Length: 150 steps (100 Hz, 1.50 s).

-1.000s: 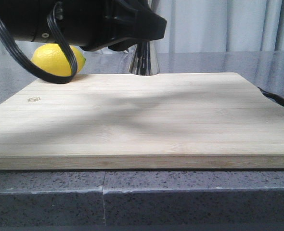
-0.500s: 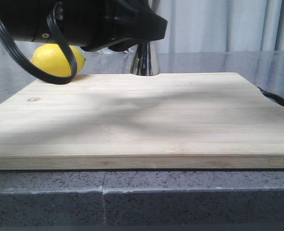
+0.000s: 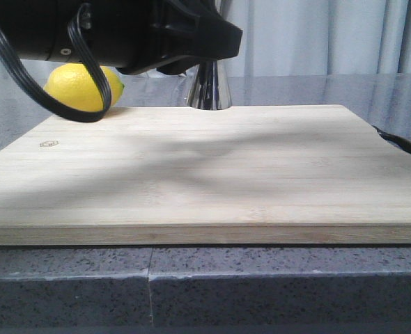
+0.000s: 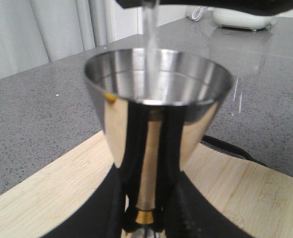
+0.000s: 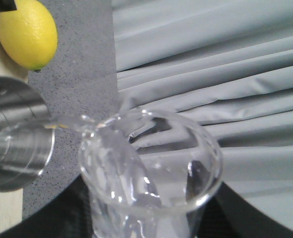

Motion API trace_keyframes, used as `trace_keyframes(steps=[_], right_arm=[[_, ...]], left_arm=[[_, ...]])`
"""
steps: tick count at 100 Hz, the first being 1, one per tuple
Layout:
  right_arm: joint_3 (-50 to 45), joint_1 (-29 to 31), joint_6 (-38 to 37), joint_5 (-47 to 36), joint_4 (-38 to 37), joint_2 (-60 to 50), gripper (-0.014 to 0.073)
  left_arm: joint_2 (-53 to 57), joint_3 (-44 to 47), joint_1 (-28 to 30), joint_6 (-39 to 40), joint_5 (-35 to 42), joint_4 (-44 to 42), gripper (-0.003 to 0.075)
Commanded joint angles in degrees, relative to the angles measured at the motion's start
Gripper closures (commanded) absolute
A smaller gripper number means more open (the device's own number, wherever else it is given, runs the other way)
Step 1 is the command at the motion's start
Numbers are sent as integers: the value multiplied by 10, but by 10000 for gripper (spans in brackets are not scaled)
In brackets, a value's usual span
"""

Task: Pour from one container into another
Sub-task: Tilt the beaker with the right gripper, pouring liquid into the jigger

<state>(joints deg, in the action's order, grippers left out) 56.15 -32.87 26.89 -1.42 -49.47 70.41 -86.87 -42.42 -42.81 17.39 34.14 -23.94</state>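
Liquid is streaming from the tilted beaker [image 5: 149, 173], held in the right claw, into the jigger [image 4: 158, 124], which the left claw is gripping; the right claw has turned slightly.

Cutting board [image 3: 205, 174] on granite counter [image 3: 66, 278]

Left pincer [image 4: 145, 218] closed low about something, upright; right pincer [image 5: 146, 218] closed too, wrist tilted over.

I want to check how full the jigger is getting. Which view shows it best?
The left wrist view: the jigger fills the frame, open cup and incoming stream visible. The right wrist view shows only its rim sideways; the front view shows just its base.
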Motion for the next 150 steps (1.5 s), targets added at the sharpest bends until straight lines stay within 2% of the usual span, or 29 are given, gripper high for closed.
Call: trace_keyframes(steps=[1,117,150], right_arm=[[23,-1,2,-34,-20,-17,439],[23,-1,2,-30,-254,-17,439],[23,-1,2,-30,-279,-17,439]], left_arm=[[25,-19,1,4,47,9,739],[25,-19,1,19,48,-9,739],[25,-19,1,19,48,-9,739]])
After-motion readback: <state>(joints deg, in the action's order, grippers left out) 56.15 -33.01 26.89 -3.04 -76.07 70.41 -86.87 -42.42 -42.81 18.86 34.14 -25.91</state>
